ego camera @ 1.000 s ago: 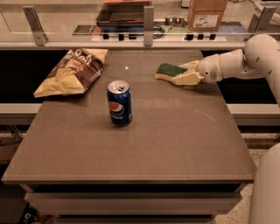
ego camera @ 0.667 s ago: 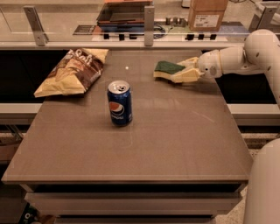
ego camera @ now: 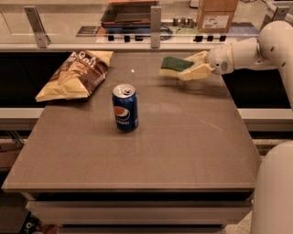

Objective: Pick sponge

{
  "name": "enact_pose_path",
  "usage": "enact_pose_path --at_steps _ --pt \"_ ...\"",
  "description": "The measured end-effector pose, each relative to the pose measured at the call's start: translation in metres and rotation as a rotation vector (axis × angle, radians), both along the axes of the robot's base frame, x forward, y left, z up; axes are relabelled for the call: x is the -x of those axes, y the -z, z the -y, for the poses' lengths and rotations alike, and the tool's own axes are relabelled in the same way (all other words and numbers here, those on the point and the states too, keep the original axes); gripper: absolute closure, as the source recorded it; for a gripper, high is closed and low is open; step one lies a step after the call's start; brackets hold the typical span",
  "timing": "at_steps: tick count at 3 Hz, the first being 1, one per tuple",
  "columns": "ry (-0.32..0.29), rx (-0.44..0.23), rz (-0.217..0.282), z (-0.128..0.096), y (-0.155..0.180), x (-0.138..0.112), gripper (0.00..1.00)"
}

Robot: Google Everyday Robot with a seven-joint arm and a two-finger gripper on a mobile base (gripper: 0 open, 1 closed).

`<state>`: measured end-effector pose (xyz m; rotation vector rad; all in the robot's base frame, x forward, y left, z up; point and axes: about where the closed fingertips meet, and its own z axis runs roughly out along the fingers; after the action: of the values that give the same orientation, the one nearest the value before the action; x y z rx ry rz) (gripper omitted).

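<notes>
The sponge (ego camera: 174, 65) has a dark green top over pale yellow foam. It is held a little above the far right part of the brown table (ego camera: 183, 146), with its shadow on the surface below. My gripper (ego camera: 191, 66) reaches in from the right on the white arm (ego camera: 249, 50). Its cream fingers (ego camera: 194, 72) are shut on the sponge's right end. The sponge's left part sticks out free.
A blue Pepsi can (ego camera: 125, 107) stands upright near the table's middle. A chip bag (ego camera: 77, 74) lies at the far left. Behind the table runs a counter with a cardboard box (ego camera: 216, 14) and a dark tray (ego camera: 130, 13). My white base (ego camera: 274, 192) stands at the lower right.
The gripper has lifted the sponge off the table and carried it slightly up; the sponge now hangs above its shadow. Can and chip bag have not moved.
</notes>
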<state>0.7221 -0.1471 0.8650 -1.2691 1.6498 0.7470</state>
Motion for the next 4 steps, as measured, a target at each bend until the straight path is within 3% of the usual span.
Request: enact_pose_path --at_steps 4 --pt "0.031 0.092 0.188 0.0 -0.077 0.017 1.0"
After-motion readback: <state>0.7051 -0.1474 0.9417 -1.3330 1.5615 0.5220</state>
